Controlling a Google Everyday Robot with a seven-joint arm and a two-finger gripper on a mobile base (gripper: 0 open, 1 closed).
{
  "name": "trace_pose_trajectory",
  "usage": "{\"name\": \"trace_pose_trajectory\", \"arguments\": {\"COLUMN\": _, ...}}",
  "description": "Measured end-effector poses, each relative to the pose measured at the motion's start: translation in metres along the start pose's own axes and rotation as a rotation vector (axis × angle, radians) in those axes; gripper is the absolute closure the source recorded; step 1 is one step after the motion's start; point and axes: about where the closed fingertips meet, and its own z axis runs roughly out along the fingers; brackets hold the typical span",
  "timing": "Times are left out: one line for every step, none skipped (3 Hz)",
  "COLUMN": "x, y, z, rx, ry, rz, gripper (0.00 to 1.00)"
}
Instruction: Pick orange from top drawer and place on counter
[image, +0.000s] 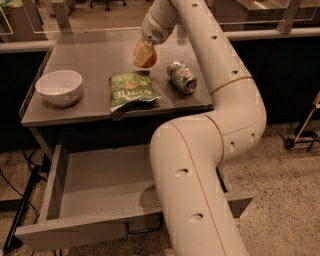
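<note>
While the top drawer (95, 180) stands pulled fully out beneath the counter (90, 52), the arm (200, 185) rises from the lower centre of the view as a thick white column. It bends at an elbow on the right, level with the counter edge, then slants up and leftward over the table top. Its wrist turns downward near the rear of the counter, so that the gripper (143, 55) points at the surface from above.

The pale yellowish fingers (140, 51) are closed around the orange (149, 60), which shows between and below them. The fruit sits low over the middle rear of the counter; whether it touches the metal cannot be told.

On the counter, a green snack bag (131, 90) lies flat just in front of the orange, near the front edge. A crushed can (182, 76) lies on its side to the right of the orange, close to the arm. A white bowl (59, 86) stands upright well apart on the left. The drawer's dark wire handle (145, 229) shows under its front panel, beside the arm's lower segment.
</note>
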Motion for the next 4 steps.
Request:
{"name": "trace_pose_trajectory", "arguments": {"x": 0.023, "y": -0.004, "z": 0.0, "rx": 0.01, "ry": 0.032, "rz": 0.033, "gripper": 1.0}}
{"name": "trace_pose_trajectory", "arguments": {"x": 0.039, "y": -0.005, "z": -0.002, "rx": 0.014, "ry": 0.047, "rz": 0.053, "gripper": 1.0}}
{"name": "trace_pose_trajectory", "arguments": {"x": 0.047, "y": -0.005, "z": 0.0, "rx": 0.009, "ry": 0.048, "rz": 0.064, "gripper": 1.0}}
{"name": "trace_pose_trajectory", "arguments": {"x": 0.052, "y": -0.004, "z": 0.004, "rx": 0.001, "ry": 0.039, "rz": 0.072, "gripper": 1.0}}
